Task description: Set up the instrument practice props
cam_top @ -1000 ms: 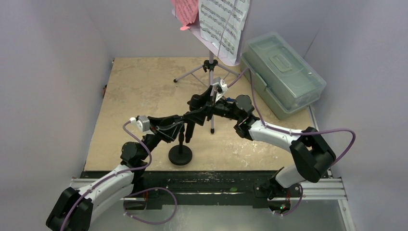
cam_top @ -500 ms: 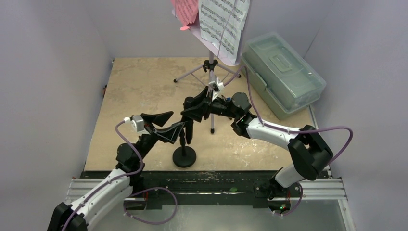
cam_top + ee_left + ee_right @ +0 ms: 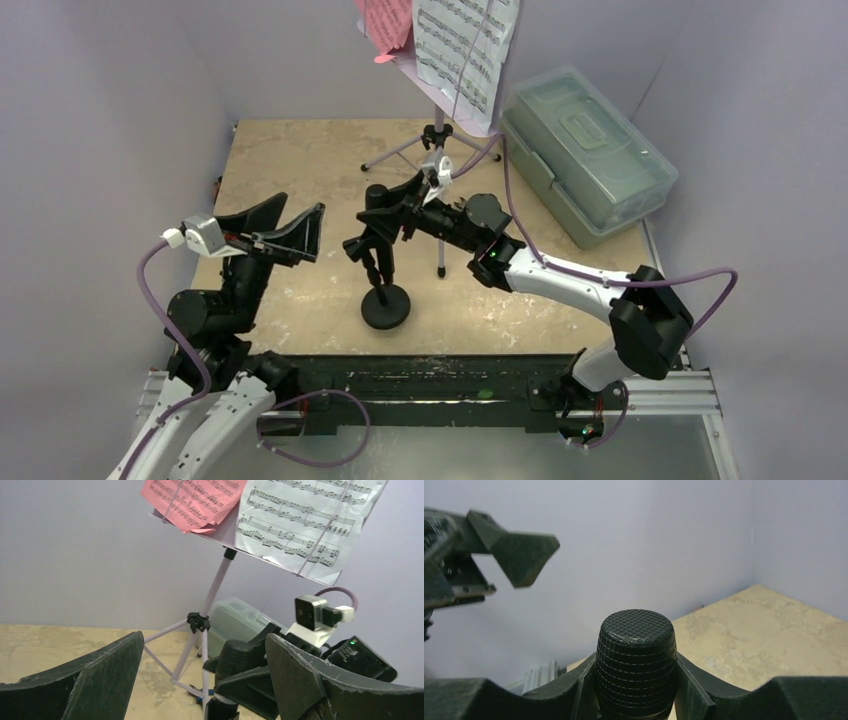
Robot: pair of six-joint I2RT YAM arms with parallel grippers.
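The right end effector (image 3: 385,215) is clamped around the microphone (image 3: 636,650), which sits just above the short mic stand (image 3: 386,305) on the surface (image 3: 300,170). The left end effector (image 3: 303,206) hangs wide open and empty, left of them.

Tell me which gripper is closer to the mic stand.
Right. The right gripper, shut on the microphone, hangs just above the mic stand; the left gripper, jaws open, is off to its left.
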